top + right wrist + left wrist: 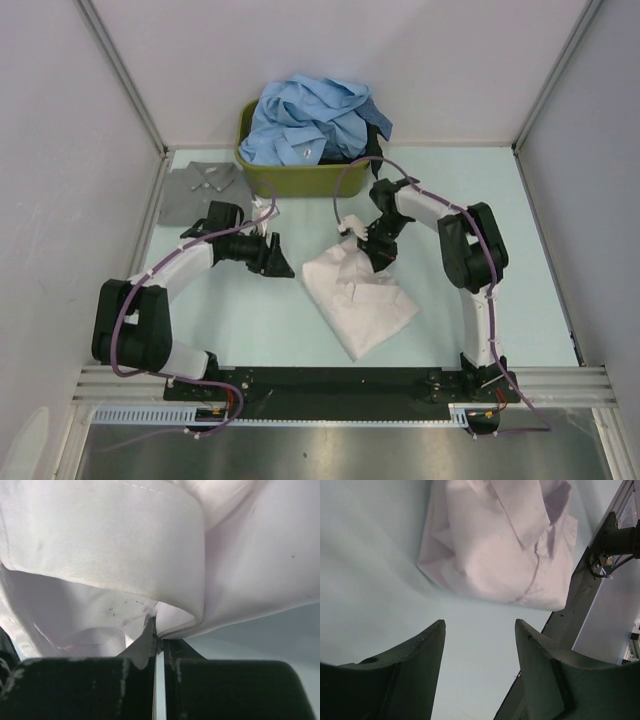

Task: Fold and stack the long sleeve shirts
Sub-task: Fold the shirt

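The white shirt [358, 297] lies loosely folded on the tabletop [500, 230], in front of the tub [290, 180]. The right end effector [378, 255] is pressed together, pinching a fold at the shirt's edge nearest the tub. The left end effector [280, 262] is spread and holds nothing; it hovers in front of the tub, just beside the white shirt. The tub holds blue shirts [315, 120]. A grey shirt [200, 188] lies flat to the left of the tub.

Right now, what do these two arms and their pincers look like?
The left arm and right arm share white shells, bulky black joints and looping purple cables. The left gripper and right gripper are dark, each with two tapered fingers.
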You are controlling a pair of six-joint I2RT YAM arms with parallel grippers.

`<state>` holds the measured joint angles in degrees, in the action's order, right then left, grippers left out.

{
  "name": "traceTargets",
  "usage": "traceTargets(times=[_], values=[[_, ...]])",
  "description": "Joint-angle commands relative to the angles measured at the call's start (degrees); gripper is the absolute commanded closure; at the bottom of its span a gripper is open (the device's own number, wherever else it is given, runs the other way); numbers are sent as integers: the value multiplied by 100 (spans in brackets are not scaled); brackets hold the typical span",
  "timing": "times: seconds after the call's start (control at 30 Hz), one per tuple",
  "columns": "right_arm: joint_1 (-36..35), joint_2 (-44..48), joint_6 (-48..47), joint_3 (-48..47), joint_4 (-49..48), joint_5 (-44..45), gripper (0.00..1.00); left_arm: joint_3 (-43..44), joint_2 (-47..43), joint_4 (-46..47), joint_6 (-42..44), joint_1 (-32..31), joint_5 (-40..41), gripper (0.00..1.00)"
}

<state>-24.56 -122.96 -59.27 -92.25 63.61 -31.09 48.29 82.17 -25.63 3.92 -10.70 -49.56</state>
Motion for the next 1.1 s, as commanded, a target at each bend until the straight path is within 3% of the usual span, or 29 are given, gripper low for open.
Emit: traceTargets(times=[0.0, 0.07, 0.2, 0.3, 0.53, 0.57, 0.73, 0.8, 0.93, 0.97, 1.07], values=[[-585, 220, -1561, 218, -68, -327, 100, -127, -245, -45, 501, 156, -659, 37], [-708, -42, -1841, -55, -51, -319, 100, -101, -307, -380, 1134, 156, -1018, 38], [-761, -658, -2464, -1092, 212, -249, 99, 66, -299, -1933, 4178, 147, -1012, 32], [-849, -914, -3010, -1655, 398, -73, 99, 57, -115, -2191, 4748, 138, -950, 29], [-981, -1055, -3785, -1990, -357, 358, 97, 49, 211, -2149, 4750, 77, -1029, 26], [-972, -1046, -3872, -2016, -402, 480, 93, -4, 203, -2044, 4619, 77, -1003, 26], [-779, -293, -3795, -1578, -1287, 350, 51, -109, 185, -1411, 4135, 15, -503, 27], [-753, -10, -3270, -1411, -1622, 288, 38, -101, 194, -1191, 3862, 15, -397, 27], [-630, 744, -1671, -1445, -1897, 218, 38, 57, 282, -1023, 3511, 15, -300, 29], [-464, 877, -815, -1428, -1827, 157, 38, 144, 360, -1075, 3388, 15, -326, 30], [71, 1352, 430, -1104, -1493, -378, 39, 137, 326, -1469, 4000, -177, -310, 31]])
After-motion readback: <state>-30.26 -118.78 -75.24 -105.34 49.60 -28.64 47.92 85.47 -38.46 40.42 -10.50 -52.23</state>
